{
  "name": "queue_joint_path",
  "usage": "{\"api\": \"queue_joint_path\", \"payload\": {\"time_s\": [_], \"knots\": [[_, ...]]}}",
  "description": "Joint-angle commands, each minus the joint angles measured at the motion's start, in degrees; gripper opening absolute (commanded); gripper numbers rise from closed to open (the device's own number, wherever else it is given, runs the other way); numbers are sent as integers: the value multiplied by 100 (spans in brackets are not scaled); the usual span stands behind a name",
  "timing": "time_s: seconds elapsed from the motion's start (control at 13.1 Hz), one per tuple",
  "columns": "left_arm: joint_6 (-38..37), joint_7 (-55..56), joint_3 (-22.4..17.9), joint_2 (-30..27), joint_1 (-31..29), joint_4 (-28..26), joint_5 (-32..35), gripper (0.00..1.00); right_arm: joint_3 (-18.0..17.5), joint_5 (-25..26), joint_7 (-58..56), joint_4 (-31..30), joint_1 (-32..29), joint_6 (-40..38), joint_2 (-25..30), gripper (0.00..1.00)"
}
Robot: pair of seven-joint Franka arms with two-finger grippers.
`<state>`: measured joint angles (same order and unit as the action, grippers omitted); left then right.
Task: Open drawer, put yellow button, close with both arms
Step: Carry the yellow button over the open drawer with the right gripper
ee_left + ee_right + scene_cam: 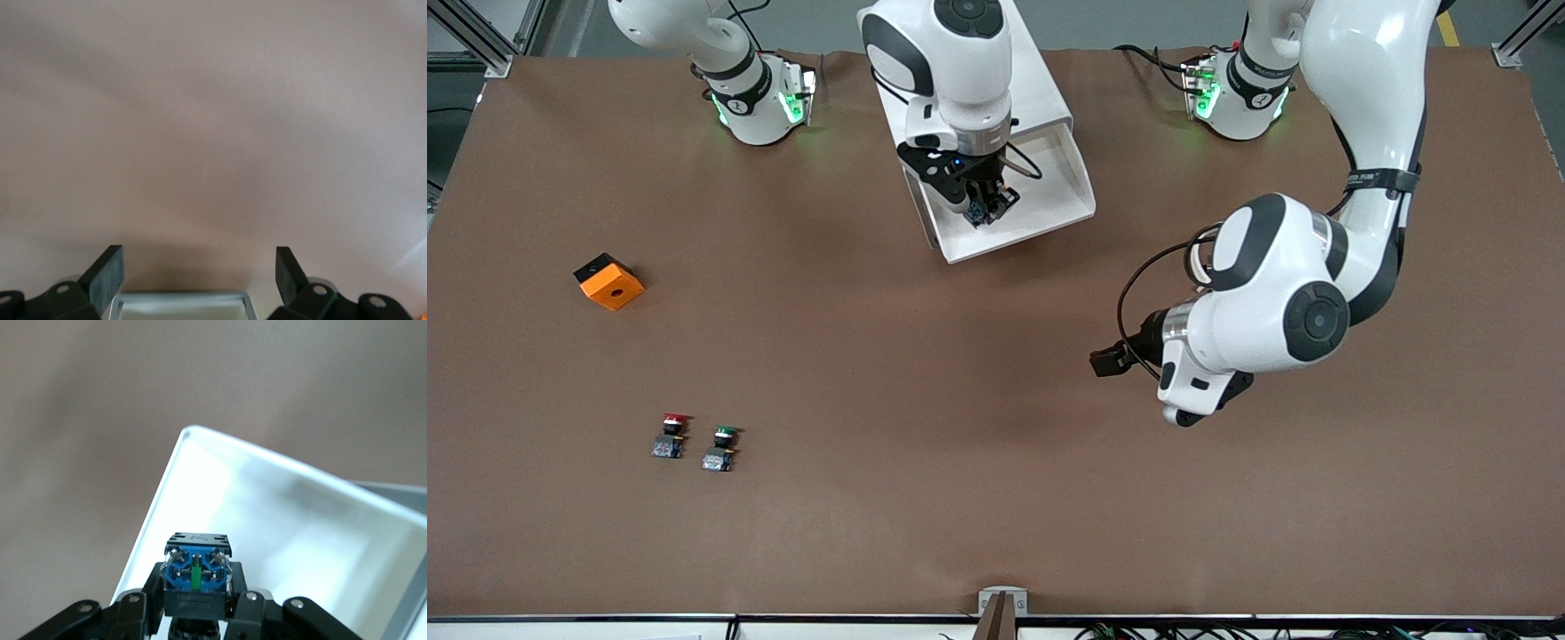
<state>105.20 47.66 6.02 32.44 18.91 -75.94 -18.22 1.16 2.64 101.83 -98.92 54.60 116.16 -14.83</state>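
Pulled out of the white cabinet (1040, 98): the drawer (1049, 222), a shallow white tray with thin raised rims and a bare floor. Hanging over that drawer: the right gripper (989, 209), clamped on the yellow button (197, 580), blue-grey base block showing, cap hidden. Well apart from the drawer, over bare brown table (996, 498) toward the left arm's end: the left gripper (199, 275), spread wide, holding nothing.

An orange block (609, 282) lies toward the right arm's end; a red-capped pushbutton (669, 436) stands just beside a green-capped pushbutton (719, 448), nearer the camera.
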Motion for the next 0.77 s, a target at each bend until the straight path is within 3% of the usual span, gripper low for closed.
{"api": "queue_joint_path", "payload": {"time_s": [0.0,0.38,0.54,0.69], "knots": [[474,-64,-4,-458,86,-589,336,100,60,140,241,75,165,3,-37,0],[932,288,-4,-712,358,-940,837,100,60,131,162,189,323,-23,-116,0],[1054,297,-4,-791,420,-1168,882,100,60,122,162,321,332,-41,-160,99],[1404,349,-4,-949,473,-1510,882,100,60,122,92,443,332,-41,-169,100]]}}
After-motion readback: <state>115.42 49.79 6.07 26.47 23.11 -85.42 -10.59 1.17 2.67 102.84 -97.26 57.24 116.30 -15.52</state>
